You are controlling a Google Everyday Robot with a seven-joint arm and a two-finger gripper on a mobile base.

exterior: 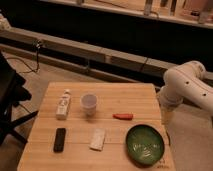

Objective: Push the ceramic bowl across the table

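Note:
The ceramic bowl [145, 144], wide, shallow and glossy dark green, sits at the front right corner of the light wooden table [110, 97]. My white arm [186, 84] comes in from the right and bends down beside the table's right edge. The gripper [167, 116] hangs at the end of it, just beyond the table's right edge and a little behind the bowl, apart from it.
On the table there are a translucent white cup [89, 102] in the middle, a white bottle [63, 105] lying at the left, a small red object [123, 116], a black device [60, 139] and a white packet [97, 139]. A black chair [9, 100] stands at the left.

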